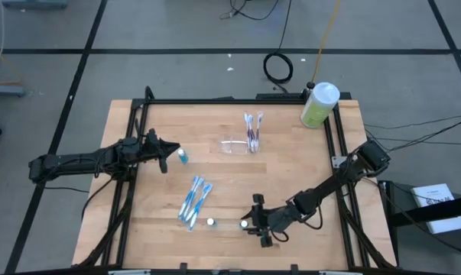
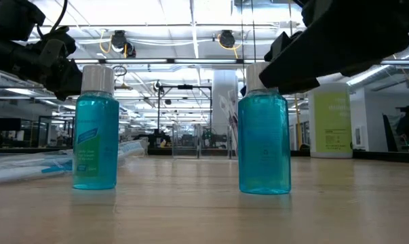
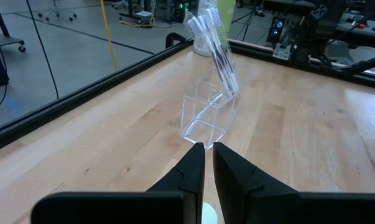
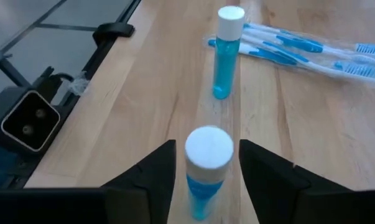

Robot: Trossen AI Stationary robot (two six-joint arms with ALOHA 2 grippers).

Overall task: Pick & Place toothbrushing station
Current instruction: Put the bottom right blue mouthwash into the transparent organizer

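Note:
The toothbrushing station, a small see-through tray (image 1: 235,145) (image 3: 206,118), rests on the wooden table toward the far side, and toothbrushes (image 1: 252,130) (image 3: 215,43) lean upright in it. My left gripper (image 1: 169,153) (image 3: 209,163) is shut at the table's left, pointing at the tray. A small blue bottle (image 1: 183,156) stands just beyond its tips. My right gripper (image 1: 247,224) (image 4: 207,168) is open near the front edge. Its fingers stand on either side of an upright blue bottle with a white cap (image 4: 208,152) (image 2: 263,142), with a small gap on each side.
A third upright blue bottle (image 1: 211,221) (image 4: 226,50) (image 2: 95,129) stands just left of the right gripper. Packaged toothbrushes (image 1: 193,200) (image 4: 299,46) lie beyond it. A green bottle with a white cap (image 1: 319,105) stands at the far right corner. Black rails (image 1: 131,176) border the table.

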